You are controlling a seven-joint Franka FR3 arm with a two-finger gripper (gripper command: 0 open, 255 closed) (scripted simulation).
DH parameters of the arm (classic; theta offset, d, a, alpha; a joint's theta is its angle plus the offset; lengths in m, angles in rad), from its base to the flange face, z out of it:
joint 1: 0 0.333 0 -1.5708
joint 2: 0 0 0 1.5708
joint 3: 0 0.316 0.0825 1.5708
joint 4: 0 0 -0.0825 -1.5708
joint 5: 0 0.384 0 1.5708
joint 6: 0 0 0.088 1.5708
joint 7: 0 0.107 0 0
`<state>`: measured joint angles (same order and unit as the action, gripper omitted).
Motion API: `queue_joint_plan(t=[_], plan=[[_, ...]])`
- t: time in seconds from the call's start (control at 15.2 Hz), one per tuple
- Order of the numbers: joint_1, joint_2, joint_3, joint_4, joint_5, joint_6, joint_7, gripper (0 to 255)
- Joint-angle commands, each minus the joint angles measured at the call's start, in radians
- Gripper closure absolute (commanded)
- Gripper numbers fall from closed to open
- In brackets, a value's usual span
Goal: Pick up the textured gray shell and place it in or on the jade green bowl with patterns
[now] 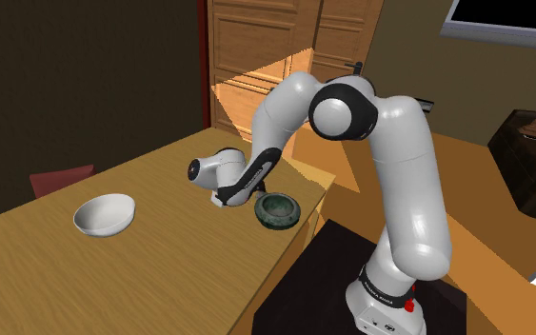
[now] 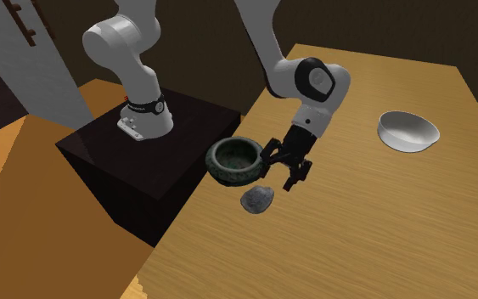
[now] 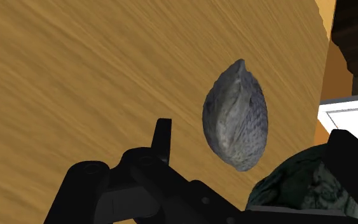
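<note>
The gray textured shell (image 2: pixel 258 199) lies on the wooden table (image 2: pixel 381 229), close to the edge nearest the stand. The dark green patterned bowl (image 2: pixel 235 161) stands just beside it, upright, at the table's corner. My gripper (image 2: pixel 283 173) hangs open a little above the table, next to the shell and the bowl. In the wrist view the shell (image 3: pixel 234 118) lies on the table beyond the spread fingers (image 3: pixel 163 137), untouched by them, and the bowl (image 3: pixel 298 184) sits by the other finger. In the shoulder view the bowl (image 1: pixel 277 209) shows beside my wrist.
A white bowl (image 1: pixel 104 214) stands farther along the table, away from the arm. The dark stand (image 1: pixel 342 266) adjoins the table edge by the green bowl. A red chair back (image 1: pixel 61 179) rises behind the table's far side. Wooden doors (image 1: pixel 256 57) stand behind.
</note>
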<state>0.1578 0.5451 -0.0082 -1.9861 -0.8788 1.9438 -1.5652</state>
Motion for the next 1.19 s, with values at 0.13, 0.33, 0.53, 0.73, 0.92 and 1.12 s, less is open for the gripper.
queue_joint_plan(t=[0.13,0.33,0.53,0.73,0.92,1.12], plan=[[-0.01,0.007,-0.014,-0.039,-0.058,0.044,-0.014,0],[-0.021,0.019,-0.025,-0.046,-0.074,0.068,-0.007,0],[-0.021,0.019,-0.025,-0.046,-0.074,0.068,-0.007,0],[-0.021,0.019,-0.025,-0.046,-0.074,0.068,-0.007,0],[-0.021,0.019,-0.025,-0.046,-0.074,0.068,-0.007,255],[-0.021,0.019,-0.025,-0.046,-0.074,0.068,-0.007,255]])
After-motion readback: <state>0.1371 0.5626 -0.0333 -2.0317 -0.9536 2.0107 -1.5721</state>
